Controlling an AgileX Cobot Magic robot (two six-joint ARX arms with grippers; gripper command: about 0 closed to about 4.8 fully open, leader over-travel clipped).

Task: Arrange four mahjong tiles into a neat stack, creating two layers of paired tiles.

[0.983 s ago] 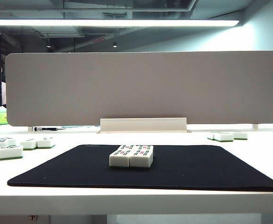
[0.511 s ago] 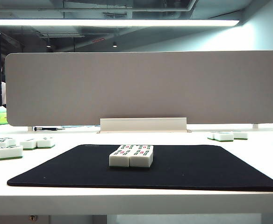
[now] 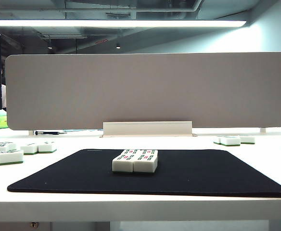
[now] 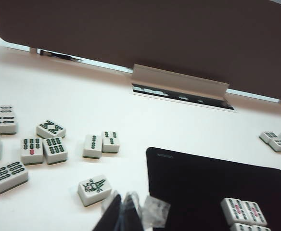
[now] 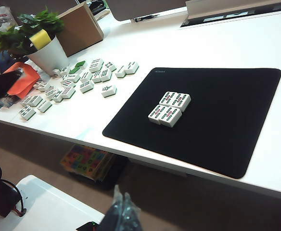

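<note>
On our black mat (image 3: 188,175) the tiles (image 3: 135,160) lie flat, our left gripper (image 4: 126,211) closed, empty; right gripper (image 5: 122,211) closed off-table.

I work in an office: my white desk (image 3: 140,204) backs onto a grey divider panel (image 3: 145,89), long ceiling lights (image 3: 116,23) and bare ducts run overhead, and a potted plant (image 5: 37,41) and cardboard box (image 5: 80,29) sit along the desk's edge.
</note>
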